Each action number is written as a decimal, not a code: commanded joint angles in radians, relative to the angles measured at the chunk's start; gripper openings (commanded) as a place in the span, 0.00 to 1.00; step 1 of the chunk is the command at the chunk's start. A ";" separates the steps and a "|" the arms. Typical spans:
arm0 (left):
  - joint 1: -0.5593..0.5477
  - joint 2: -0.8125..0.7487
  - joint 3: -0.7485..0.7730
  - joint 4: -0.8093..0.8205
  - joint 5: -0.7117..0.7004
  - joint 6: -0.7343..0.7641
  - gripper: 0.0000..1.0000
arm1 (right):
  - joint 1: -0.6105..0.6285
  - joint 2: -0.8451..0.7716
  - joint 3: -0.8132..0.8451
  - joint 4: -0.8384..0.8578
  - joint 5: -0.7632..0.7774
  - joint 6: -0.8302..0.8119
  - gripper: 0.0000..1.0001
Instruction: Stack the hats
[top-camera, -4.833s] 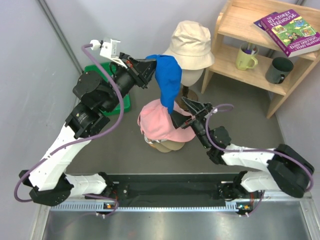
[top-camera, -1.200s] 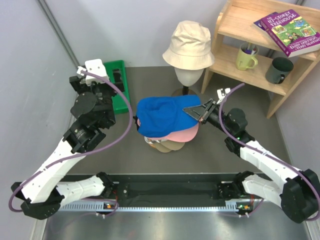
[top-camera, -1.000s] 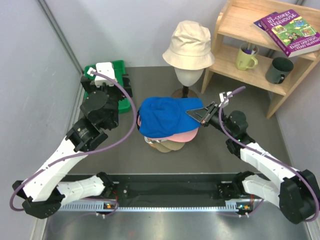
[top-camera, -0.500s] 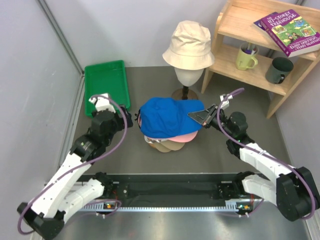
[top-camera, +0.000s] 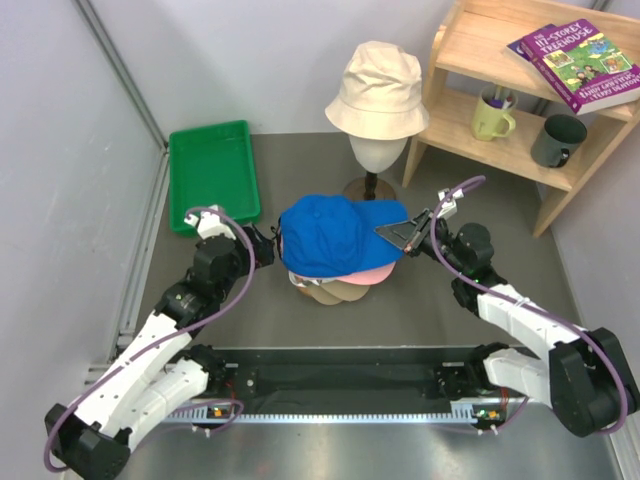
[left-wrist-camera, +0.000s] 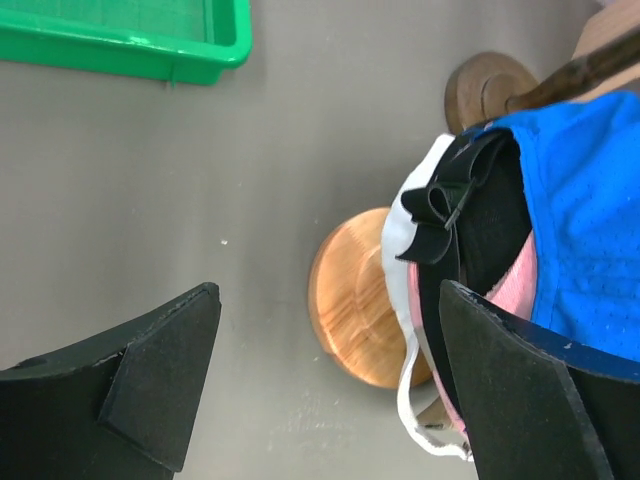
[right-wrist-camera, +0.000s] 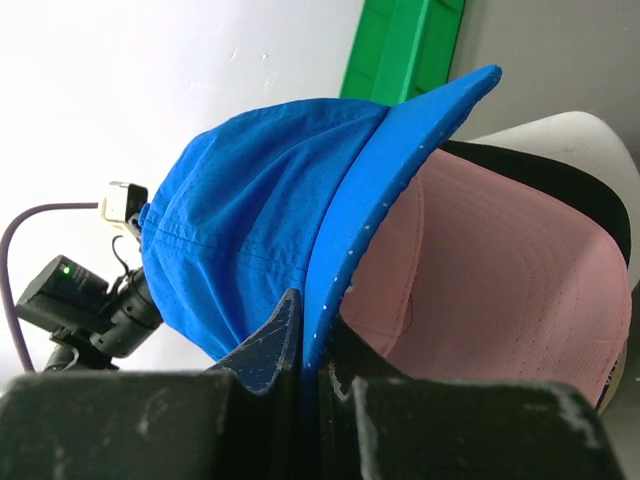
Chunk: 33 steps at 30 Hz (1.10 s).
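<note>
A blue cap (top-camera: 330, 232) lies on top of a pink cap (top-camera: 368, 271), with a tan cap (top-camera: 322, 293) showing at the bottom of the pile. My right gripper (top-camera: 400, 232) is shut on the blue cap's brim (right-wrist-camera: 400, 190), which runs between its fingers; the pink cap (right-wrist-camera: 500, 270) sits just under it. My left gripper (top-camera: 266, 246) stands open at the left side of the pile, its fingers (left-wrist-camera: 160, 380) wide apart and holding nothing. A white strap (left-wrist-camera: 408, 300) and a black strap (left-wrist-camera: 460, 190) hang there over a wooden stand base (left-wrist-camera: 360, 300). A cream bucket hat (top-camera: 378, 88) sits on the head form behind.
A green tray (top-camera: 212, 172) lies at the back left. At the back right a wooden shelf (top-camera: 470, 50) carries a purple book (top-camera: 580, 62), a yellow-green mug (top-camera: 492, 117) and a dark mug (top-camera: 557, 140). The head form's round wooden foot (left-wrist-camera: 488, 85) stands close behind the pile.
My left arm has swung down from over the green tray to the left side of the pile. The blue cap has settled a little; the right gripper keeps its hold on the brim.
</note>
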 joint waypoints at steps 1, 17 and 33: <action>0.012 -0.015 -0.013 0.124 -0.010 -0.039 0.95 | -0.021 0.011 -0.001 -0.060 0.003 -0.072 0.00; 0.052 0.065 -0.049 0.266 0.051 -0.036 0.96 | -0.021 0.012 0.002 -0.076 0.003 -0.073 0.00; 0.063 0.206 -0.045 0.196 0.077 -0.057 0.94 | -0.021 0.011 0.030 -0.192 0.028 -0.122 0.34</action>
